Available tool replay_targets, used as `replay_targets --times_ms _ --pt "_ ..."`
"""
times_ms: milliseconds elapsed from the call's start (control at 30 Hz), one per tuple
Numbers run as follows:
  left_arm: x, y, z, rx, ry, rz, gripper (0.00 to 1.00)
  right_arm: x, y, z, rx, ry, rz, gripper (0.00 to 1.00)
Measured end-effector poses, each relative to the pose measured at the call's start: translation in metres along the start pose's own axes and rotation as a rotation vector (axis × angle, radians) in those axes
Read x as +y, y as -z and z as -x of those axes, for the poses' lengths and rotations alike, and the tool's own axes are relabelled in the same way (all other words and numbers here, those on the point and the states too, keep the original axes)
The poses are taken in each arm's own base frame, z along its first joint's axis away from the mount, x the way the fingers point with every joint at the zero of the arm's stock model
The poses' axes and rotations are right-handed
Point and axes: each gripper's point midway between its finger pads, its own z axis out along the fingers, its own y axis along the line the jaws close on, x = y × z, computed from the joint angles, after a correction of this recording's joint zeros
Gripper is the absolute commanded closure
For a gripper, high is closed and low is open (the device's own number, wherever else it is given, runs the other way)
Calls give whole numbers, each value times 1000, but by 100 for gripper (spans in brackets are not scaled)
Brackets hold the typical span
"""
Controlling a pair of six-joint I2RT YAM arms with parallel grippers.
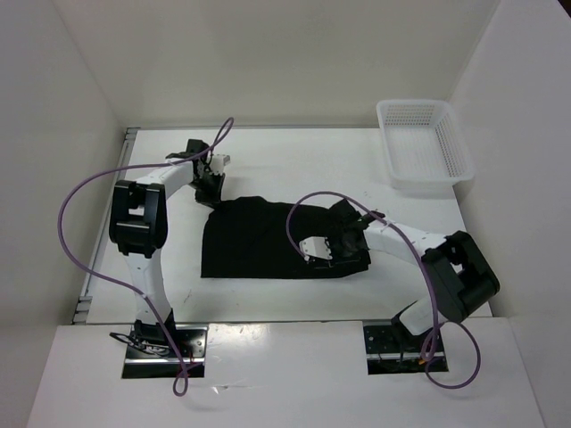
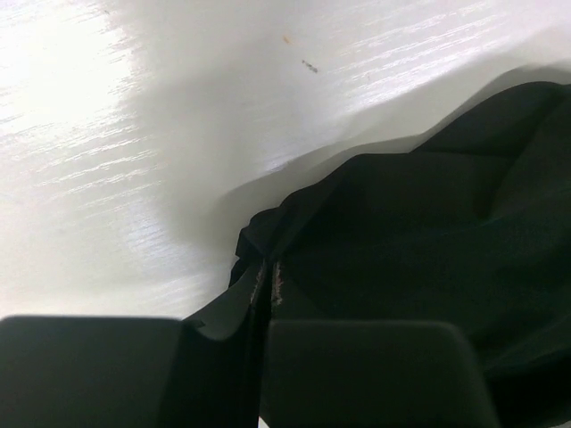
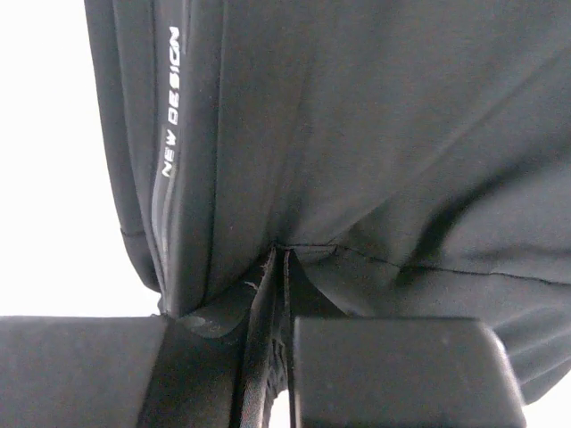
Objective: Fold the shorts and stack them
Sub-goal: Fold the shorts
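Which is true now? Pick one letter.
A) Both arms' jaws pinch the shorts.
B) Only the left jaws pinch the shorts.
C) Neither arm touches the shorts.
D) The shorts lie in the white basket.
A: each wrist view shows jaws shut on the black shorts; the basket stands apart at the far right.

the shorts [image 1: 259, 242] are seen spread flat as a dark, roughly rectangular shape on the white table [image 1: 294, 156], between the two arms. the left gripper [image 1: 212, 193] is lowered onto their far left corner, and the right gripper [image 1: 346, 242] is set at their right edge, where the cloth is bunched up. a white mesh basket [image 1: 457, 147] is placed at the far right corner, well apart from the cloth. purple cables [image 1: 61, 217] are looped from both arms.
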Motion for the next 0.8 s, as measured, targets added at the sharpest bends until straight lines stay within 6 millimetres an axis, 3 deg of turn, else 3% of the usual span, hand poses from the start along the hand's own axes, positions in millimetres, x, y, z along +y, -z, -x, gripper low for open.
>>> replay_targets --times_ms 200,500,533,600,633,733,800 --pt "14 4 4 -11 17 44 100 6 -1 -11 63 124 -12 99" --pt "33 8 6 -19 40 94 95 1 4 -16 100 210 -121 100" --pt "33 8 6 -19 40 94 93 0 6 -16 97 198 -134 90" --pt "33 8 6 -19 41 93 89 -4 9 -11 78 149 -167 79" --pt "33 8 6 -20 42 92 81 -8 12 -7 61 105 -186 67" --pt "34 10 6 -22 48 86 65 -32 29 18 -30 -29 -263 52" --pt "36 12 8 -26 47 86 54 -58 50 43 -131 -102 -345 52"
